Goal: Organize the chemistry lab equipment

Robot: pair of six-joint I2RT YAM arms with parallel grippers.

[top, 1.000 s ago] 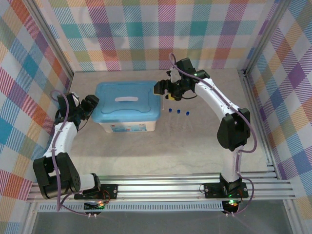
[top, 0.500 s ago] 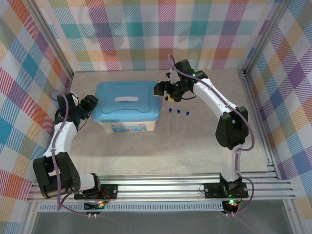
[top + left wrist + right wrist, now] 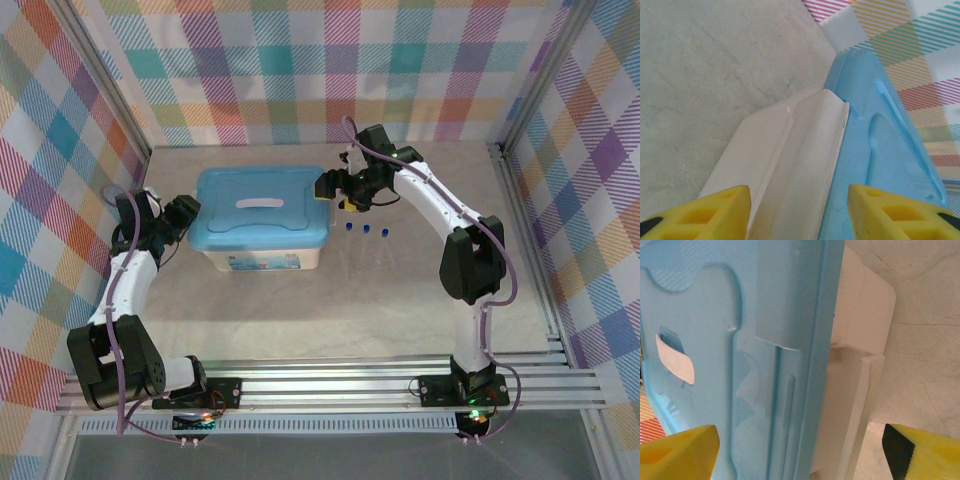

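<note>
left jaws and right jaws stand apart, each straddling an end of the blue lid [image 3: 228, 215] on the tub [image 3: 300, 260], probably to lift it off for the tubes [image 3: 366, 230].

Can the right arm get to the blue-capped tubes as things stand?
Likely yes. The tubes lie in the open beside the tub, close to the right gripper, which is open astride the tub's end. Nothing stands between; it need only back off the tub.

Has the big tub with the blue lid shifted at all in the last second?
No. The tub keeps its spot: its right end stands just as close to the three blue-capped tubes as before.
</note>
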